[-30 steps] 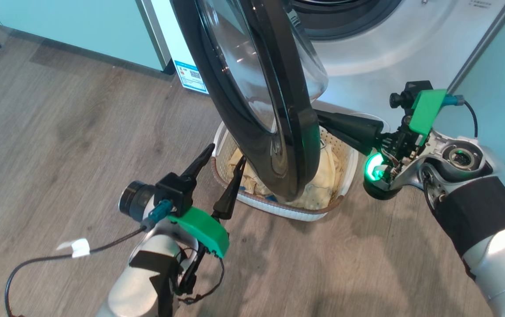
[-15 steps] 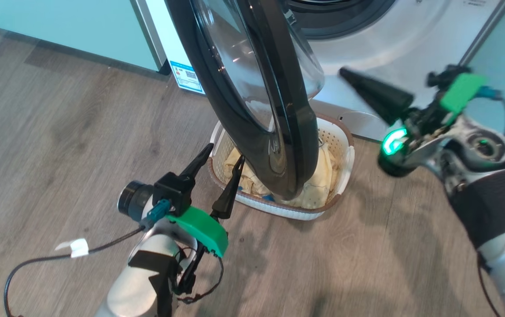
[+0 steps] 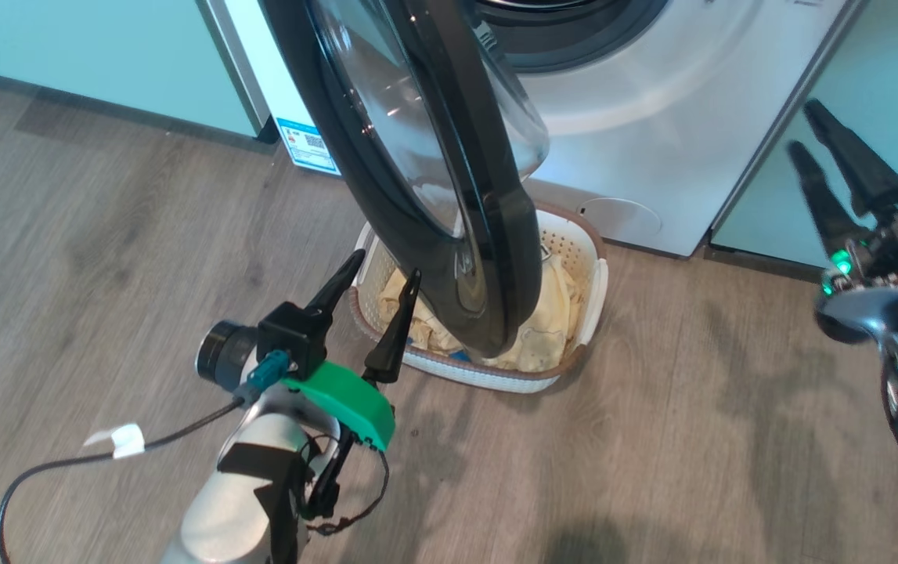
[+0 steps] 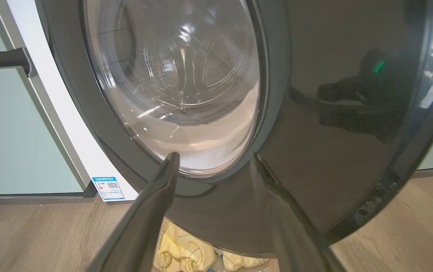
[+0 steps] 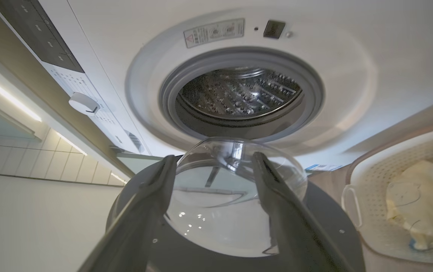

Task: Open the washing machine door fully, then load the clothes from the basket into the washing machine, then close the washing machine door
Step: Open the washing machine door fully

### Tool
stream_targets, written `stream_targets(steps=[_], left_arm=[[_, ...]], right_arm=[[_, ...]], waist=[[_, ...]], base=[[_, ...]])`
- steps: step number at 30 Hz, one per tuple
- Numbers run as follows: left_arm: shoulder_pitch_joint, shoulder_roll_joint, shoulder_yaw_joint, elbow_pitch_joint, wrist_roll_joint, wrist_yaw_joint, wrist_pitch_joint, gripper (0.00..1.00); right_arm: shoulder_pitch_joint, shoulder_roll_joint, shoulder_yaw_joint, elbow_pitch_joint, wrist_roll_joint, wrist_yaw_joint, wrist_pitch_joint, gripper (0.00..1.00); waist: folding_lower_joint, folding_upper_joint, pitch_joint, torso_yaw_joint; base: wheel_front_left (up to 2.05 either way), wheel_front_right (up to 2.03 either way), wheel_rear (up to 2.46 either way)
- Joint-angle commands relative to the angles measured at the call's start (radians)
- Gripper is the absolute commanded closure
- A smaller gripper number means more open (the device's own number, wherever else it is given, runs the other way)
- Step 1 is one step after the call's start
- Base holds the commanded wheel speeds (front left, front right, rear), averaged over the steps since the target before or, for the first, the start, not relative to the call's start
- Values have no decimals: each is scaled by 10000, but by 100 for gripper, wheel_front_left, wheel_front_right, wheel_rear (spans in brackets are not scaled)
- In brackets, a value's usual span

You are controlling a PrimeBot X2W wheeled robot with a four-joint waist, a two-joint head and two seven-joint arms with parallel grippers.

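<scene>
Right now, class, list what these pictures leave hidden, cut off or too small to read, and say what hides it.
1. Head view: the door covers the middle of the basket and of the clothes.
2. Head view: the top edge cuts off most of the washing machine opening.
3. Head view: the print on the blue sticker is too small to read.
4. Right wrist view: the right edge cuts off the basket.

Glossy black washing machine door [image 3: 495, 274], white washing machine [image 3: 652, 102], pale yellow clothes [image 3: 554, 313], cream perforated basket [image 3: 574, 249]
</scene>
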Motion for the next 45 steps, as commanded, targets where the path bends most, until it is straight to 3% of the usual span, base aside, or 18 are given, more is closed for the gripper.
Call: stream_targets(steps=[1, 11, 17, 24, 33, 45], left_arm=[[-92, 150, 425, -308, -6, 66, -63, 0], [275, 181, 684, -200, 166, -2, -63, 0], [585, 221, 859, -111, 218, -39, -63, 0], [974, 223, 1088, -67, 196, -41, -63, 0], [1464, 206, 1323, -34, 133, 10, -63, 0], [1583, 186, 1426, -55, 131, 13, -63, 0]], right_arm=[[81, -171, 1, -464, -397, -27, -378, 0], [1708, -1019, 251, -745, -3811, -27, -3386, 0], [2682, -1231, 202, -443, -6259, -27, -4542, 0], [3864, -467, -1268, -458, -9797, -27, -4757, 0], [5376, 793, -2621, -1958, -13160, -27, -4764, 0], [6697, 1536, -3241, -3466, -15779, -27, -4765, 0]], waist=[[0, -1, -43, -73], [0, -1, -501, -433], [0, -1, -868, -637], [0, -1, -1248, -884], [0, -1, -1598, -1194], [0, -1, -1670, -1350]], base=[[0, 0, 0], [0, 0, 0], [0, 0, 0], [0, 0, 0], [0, 0, 0], [0, 0, 0]])
